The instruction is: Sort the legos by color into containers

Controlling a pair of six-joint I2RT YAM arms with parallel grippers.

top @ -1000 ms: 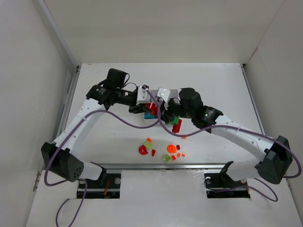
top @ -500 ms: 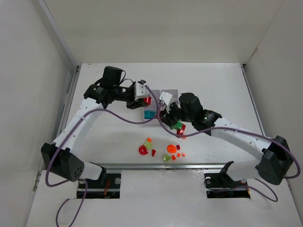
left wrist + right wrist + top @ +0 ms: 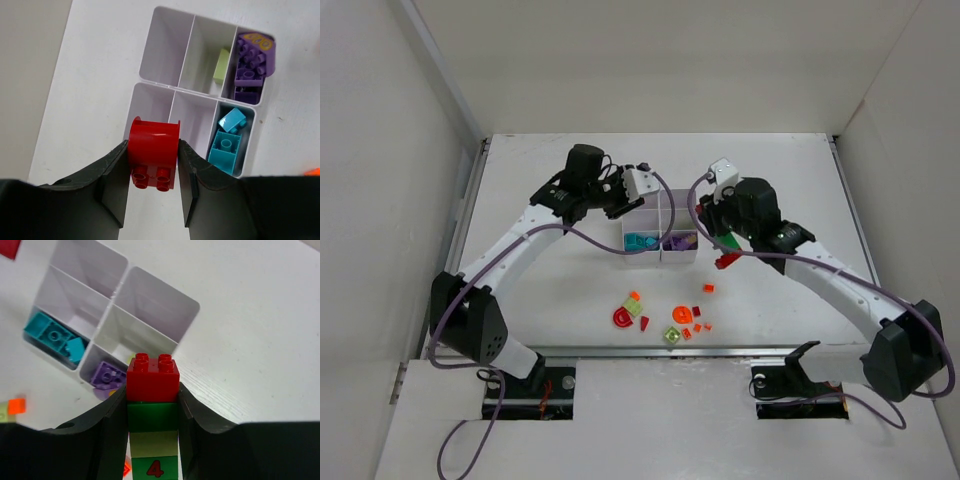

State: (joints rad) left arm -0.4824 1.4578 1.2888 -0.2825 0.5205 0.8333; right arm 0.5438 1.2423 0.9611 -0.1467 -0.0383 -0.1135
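Red lego [image 3: 152, 156] pinched inside left gripper [image 3: 152, 146]

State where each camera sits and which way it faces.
Top external: above and behind the bases, looking down on table, organiser, left arm, right arm.
Left wrist: looks down past the left gripper, shut on a red brick, onto the organiser.
Right wrist: likewise; right gripper shut on a brick stack.
Both wrist views share: teal bricks, purple bricks.
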